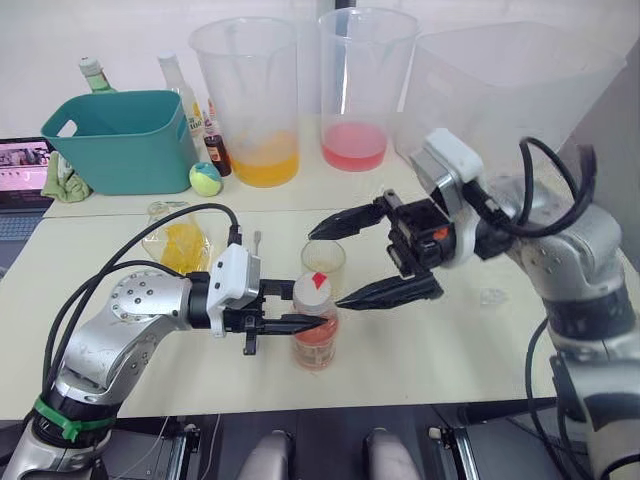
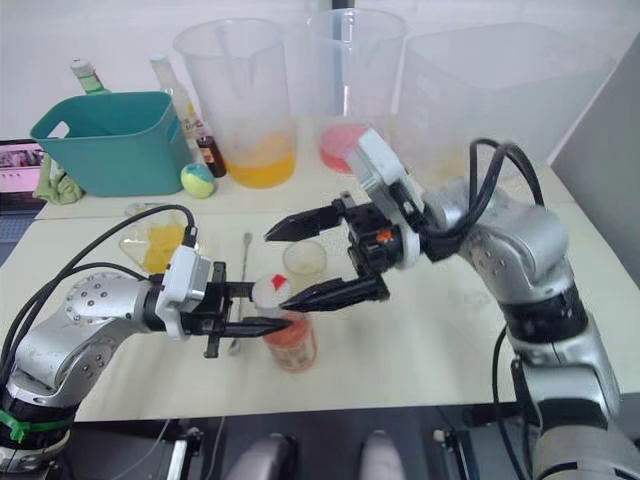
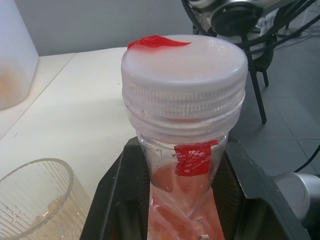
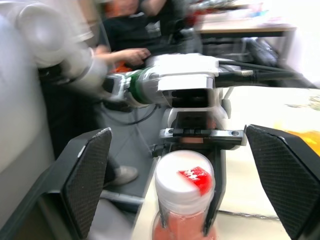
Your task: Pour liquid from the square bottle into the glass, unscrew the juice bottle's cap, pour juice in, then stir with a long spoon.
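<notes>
Juice bottle [image 1: 315, 338]: clamped upright in left hand [image 1: 300, 323] for uncapping; right hand [image 1: 372, 258], fingers wide apart, brackets its white cap [image 1: 318, 288].

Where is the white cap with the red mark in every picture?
Left eye view: the juice bottle's cap sits low in the middle, just in front of the glass.
Right eye view: low, left of the middle.
Left wrist view: big, in the upper middle.
Right wrist view: low in the middle.
Shared landmark: the cap's red mark.
</notes>
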